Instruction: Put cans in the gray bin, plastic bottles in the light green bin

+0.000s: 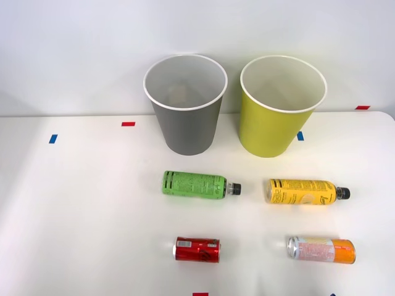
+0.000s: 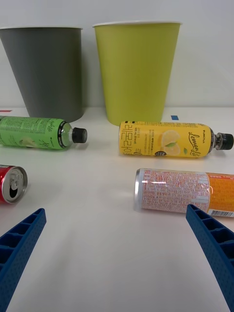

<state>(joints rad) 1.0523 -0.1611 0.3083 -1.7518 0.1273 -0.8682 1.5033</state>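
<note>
On the white table the gray bin (image 1: 186, 105) (image 2: 48, 68) stands at the back, with the light green bin (image 1: 281, 106) (image 2: 137, 68) to its right. In front of them lie a green-label bottle (image 1: 196, 184) (image 2: 36, 133) and a yellow-label bottle (image 1: 305, 192) (image 2: 168, 140), both on their sides. Nearer the front edge lie a red can (image 1: 197, 250) (image 2: 10, 184) and an orange-and-pink can (image 1: 321, 250) (image 2: 180, 190). My right gripper (image 2: 117, 253) is open, its blue ribbed fingers (image 2: 214, 243) low over the table just short of the orange-and-pink can, with nothing between them.
Small red and blue tape marks (image 1: 128, 124) dot the table near the bins and at its front edge. A pale wall rises behind the bins. Bare tabletop (image 1: 80, 203) stretches to the left of the bottles and cans.
</note>
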